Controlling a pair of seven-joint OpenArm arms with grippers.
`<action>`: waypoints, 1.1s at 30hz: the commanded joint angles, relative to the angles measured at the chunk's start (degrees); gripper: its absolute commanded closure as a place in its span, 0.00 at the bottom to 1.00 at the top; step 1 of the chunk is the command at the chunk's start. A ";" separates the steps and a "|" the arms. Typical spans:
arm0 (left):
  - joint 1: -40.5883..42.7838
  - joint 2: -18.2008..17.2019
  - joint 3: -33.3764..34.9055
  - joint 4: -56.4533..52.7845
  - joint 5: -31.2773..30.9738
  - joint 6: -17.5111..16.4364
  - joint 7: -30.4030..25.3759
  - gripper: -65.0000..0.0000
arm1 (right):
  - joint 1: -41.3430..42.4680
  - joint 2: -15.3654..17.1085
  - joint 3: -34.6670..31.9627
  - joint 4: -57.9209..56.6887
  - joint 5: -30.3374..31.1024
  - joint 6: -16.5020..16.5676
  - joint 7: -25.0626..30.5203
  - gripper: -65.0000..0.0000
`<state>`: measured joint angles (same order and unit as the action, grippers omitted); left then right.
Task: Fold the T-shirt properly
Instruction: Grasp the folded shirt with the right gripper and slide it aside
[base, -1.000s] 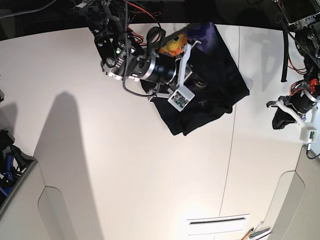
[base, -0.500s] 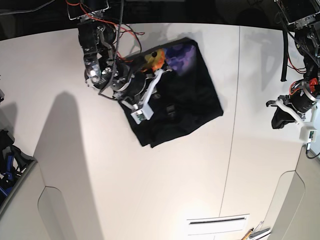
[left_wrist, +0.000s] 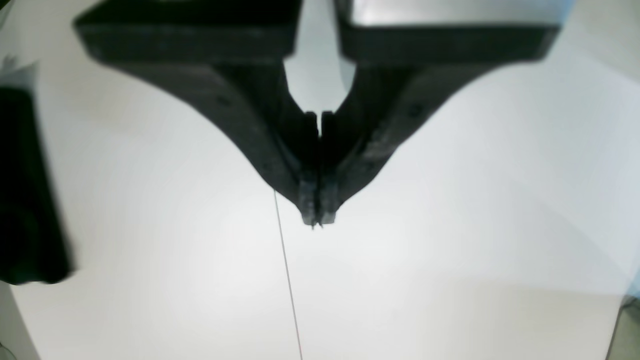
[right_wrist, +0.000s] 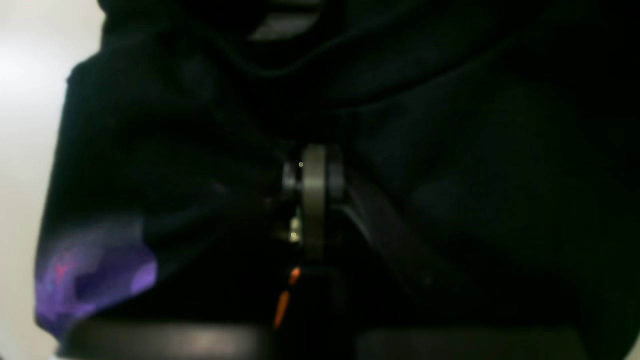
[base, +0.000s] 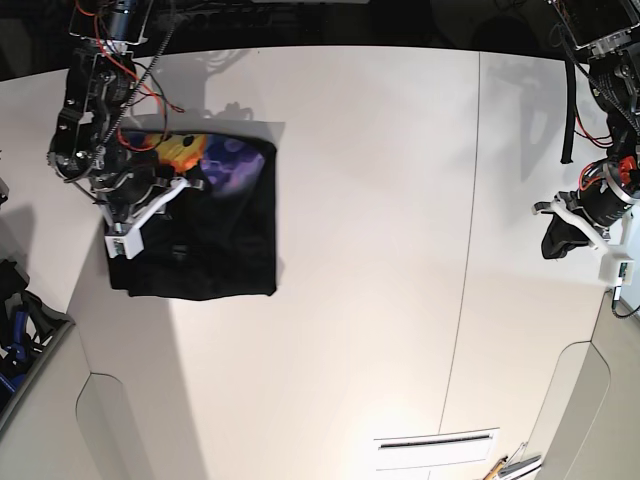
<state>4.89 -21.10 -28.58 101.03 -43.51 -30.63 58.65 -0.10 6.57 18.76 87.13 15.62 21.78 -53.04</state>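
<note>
The black T-shirt (base: 215, 235) lies folded into a rough rectangle at the table's left side, with its orange-yellow and purple print (base: 205, 155) showing at the far edge. My right gripper (base: 180, 238) is low over the shirt's left part. In the right wrist view the black cloth (right_wrist: 475, 150) fills the frame, bunched around the gripper (right_wrist: 312, 160), which is shut on it; a purple patch (right_wrist: 90, 280) shows at lower left. My left gripper (base: 562, 232) hangs at the far right, away from the shirt. In the left wrist view it (left_wrist: 316, 220) is shut and empty above the bare table.
A table seam (base: 462, 280) runs front to back, right of centre. A white slotted plate (base: 435, 448) lies at the front. Dark gear (base: 15, 310) sits off the left edge. A blurred dark object (left_wrist: 25, 190) shows at the left of the left wrist view.
My right arm has swung left across the table and dragged the T-shirt with it from back centre to the left side. The left arm has not moved.
</note>
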 joint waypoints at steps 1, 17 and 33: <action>-0.72 -0.96 -0.37 1.05 -0.85 -0.04 -1.01 1.00 | 0.22 1.46 1.22 0.31 -0.98 -0.96 -2.58 1.00; -1.68 -1.01 -0.37 1.49 -2.54 -0.04 -1.01 1.00 | 2.36 5.03 3.63 11.74 10.54 3.13 -3.26 1.00; 7.69 -0.96 -0.39 20.39 -1.92 -0.02 4.44 1.00 | -11.45 4.74 3.63 32.33 10.97 5.03 -5.07 1.00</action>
<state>12.93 -21.17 -28.58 120.40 -44.64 -30.44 64.05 -11.88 10.68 22.15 118.58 25.67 26.57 -59.07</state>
